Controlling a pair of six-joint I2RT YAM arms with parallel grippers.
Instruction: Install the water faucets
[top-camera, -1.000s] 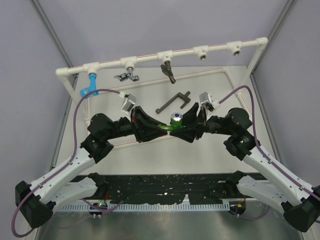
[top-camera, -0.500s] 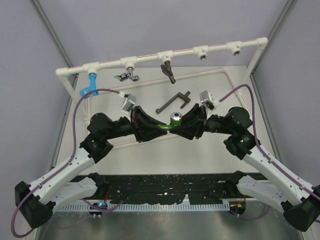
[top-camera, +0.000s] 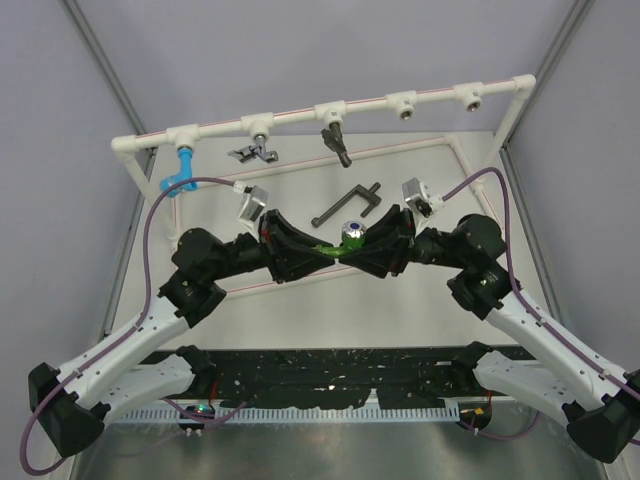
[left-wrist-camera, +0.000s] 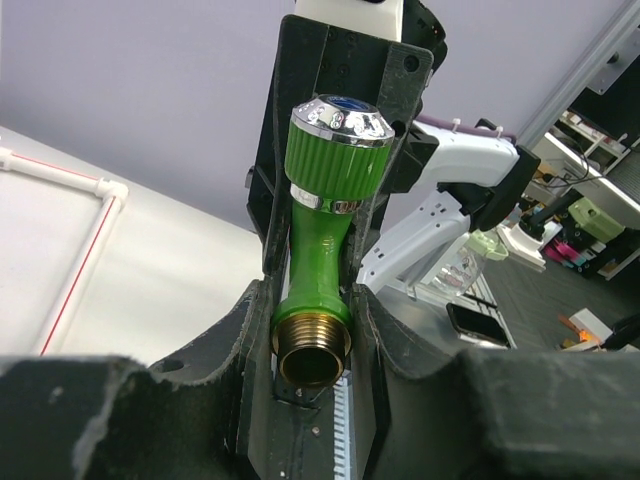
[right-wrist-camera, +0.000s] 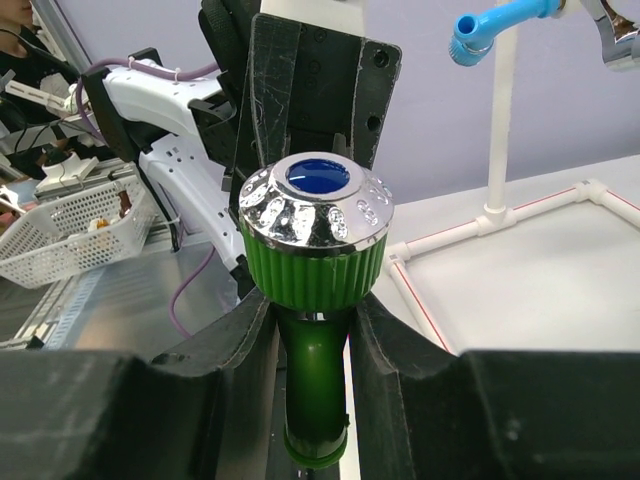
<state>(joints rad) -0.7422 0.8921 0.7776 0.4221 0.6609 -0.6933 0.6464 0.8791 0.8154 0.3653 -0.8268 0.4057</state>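
Top external view shows the green faucet (top-camera: 341, 246) held in the air over the middle of the bench (top-camera: 300, 310), shiny knob upward, between the two arms. The left gripper (top-camera: 320, 251) pinches its stem just above the brass thread. The right gripper (top-camera: 362, 247) pinches the neck under the knob. Behind, the T-handled faucet (top-camera: 348, 206) lies on the bench and the blue faucet (top-camera: 180, 172) hangs from the white pipe frame (top-camera: 300, 117).

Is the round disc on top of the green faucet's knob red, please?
No, the right wrist view shows that the disc set in the chrome cap of the green faucet is blue.
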